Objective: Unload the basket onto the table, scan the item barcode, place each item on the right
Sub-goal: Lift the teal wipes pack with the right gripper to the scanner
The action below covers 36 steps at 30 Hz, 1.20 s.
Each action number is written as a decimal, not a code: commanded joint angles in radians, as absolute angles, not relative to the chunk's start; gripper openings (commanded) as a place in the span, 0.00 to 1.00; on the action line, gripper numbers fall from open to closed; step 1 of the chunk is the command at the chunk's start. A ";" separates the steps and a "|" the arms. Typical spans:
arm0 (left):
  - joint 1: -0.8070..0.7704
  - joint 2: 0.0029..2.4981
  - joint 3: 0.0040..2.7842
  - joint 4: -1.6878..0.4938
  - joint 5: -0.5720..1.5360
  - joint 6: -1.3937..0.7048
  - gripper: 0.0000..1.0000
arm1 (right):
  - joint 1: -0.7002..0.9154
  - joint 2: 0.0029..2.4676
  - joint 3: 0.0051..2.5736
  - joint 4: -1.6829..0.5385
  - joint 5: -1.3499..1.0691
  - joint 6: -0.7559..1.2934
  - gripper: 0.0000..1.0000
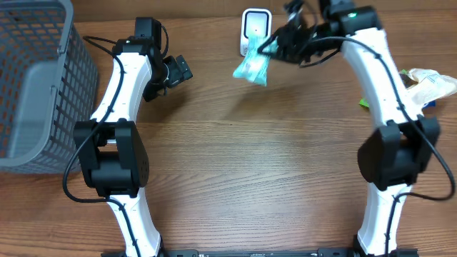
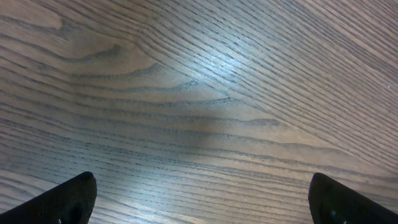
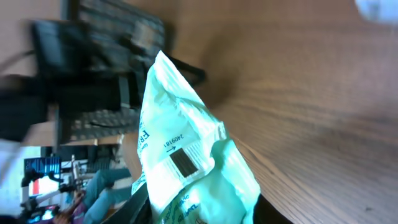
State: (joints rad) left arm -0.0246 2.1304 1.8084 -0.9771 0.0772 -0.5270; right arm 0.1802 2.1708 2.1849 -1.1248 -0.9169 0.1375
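Note:
The item is a pale green packet, hanging in the air just in front of the white barcode scanner at the table's far edge. My right gripper is opening around the packet's end. In the right wrist view the packet fills the centre, a black printed patch facing the camera, and the gripper is opening around its lower end. My left gripper hovers open to the scanner's left. In the left wrist view the left gripper holds nothing, with only bare wood between its fingertips.
A grey wire basket stands at the far left. More packaged items lie at the right edge beside the right arm. Wooden table stretches between the two arms.

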 commanded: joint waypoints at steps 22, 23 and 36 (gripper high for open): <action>-0.027 2.111 1.828 -0.979 0.070 -0.516 1.00 | 0.364 2.033 2.284 -0.954 -0.038 0.069 0.25; -0.027 2.111 1.828 -0.979 0.070 -0.516 1.00 | 0.379 2.038 2.283 -0.940 0.023 0.069 0.23; -0.027 2.111 1.828 -0.979 0.070 -0.516 1.00 | 0.471 2.201 2.277 -0.709 0.491 -0.115 0.17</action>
State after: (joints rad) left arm -0.0246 2.1304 1.8084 -0.9771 0.0772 -0.5266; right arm 0.4686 2.1452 2.2581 -0.7486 0.3389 -0.0109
